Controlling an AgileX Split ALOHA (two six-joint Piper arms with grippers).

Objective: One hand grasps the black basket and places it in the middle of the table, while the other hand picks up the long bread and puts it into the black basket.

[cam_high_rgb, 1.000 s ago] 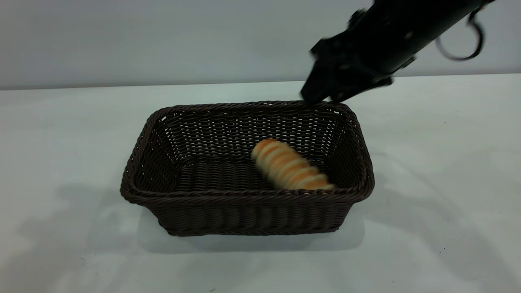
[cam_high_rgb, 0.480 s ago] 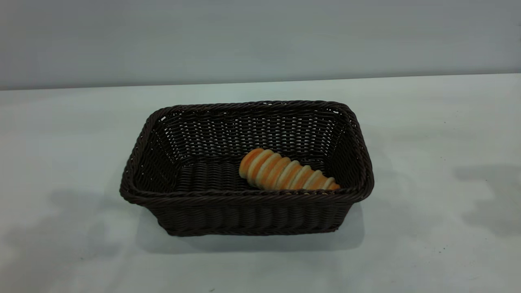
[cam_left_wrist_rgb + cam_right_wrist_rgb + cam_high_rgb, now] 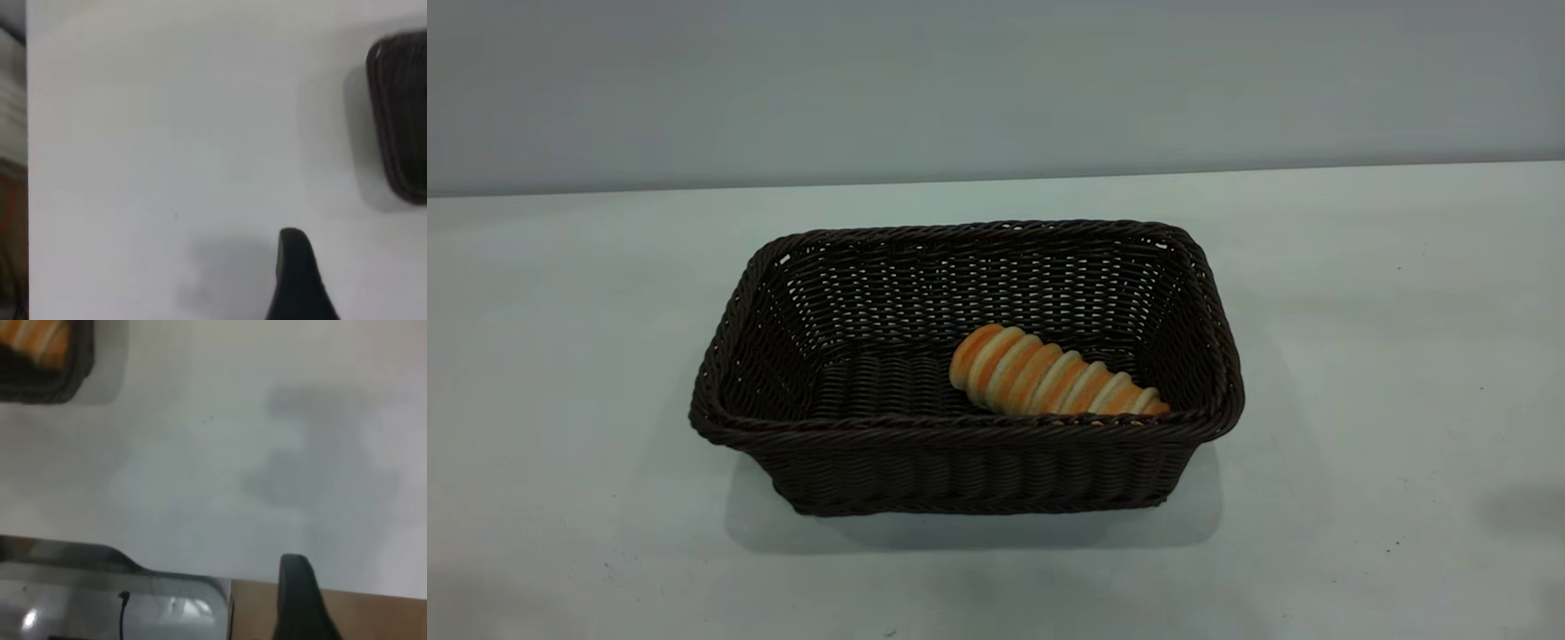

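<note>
The black basket [image 3: 966,453] stands in the middle of the white table [image 3: 1387,356]. The long bread [image 3: 1049,382] lies inside it at the front right, against the near wall. Neither arm shows in the exterior view. In the left wrist view my left gripper [image 3: 330,273] hangs over bare table, far from the basket's corner [image 3: 400,127]; one finger [image 3: 297,273] shows with nothing against it. In the right wrist view my right gripper [image 3: 330,597] is over the table's edge; the basket [image 3: 47,380] and the bread [image 3: 40,340] sit far off.
The table's edge [image 3: 200,577] runs through the right wrist view, with a grey metal fixture [image 3: 100,600] and brown floor beyond. Another table edge [image 3: 27,167] shows in the left wrist view.
The right arm, above the basket's back right corner a second ago, has left the exterior view. The bread rolled a little toward the front and now lies still.
</note>
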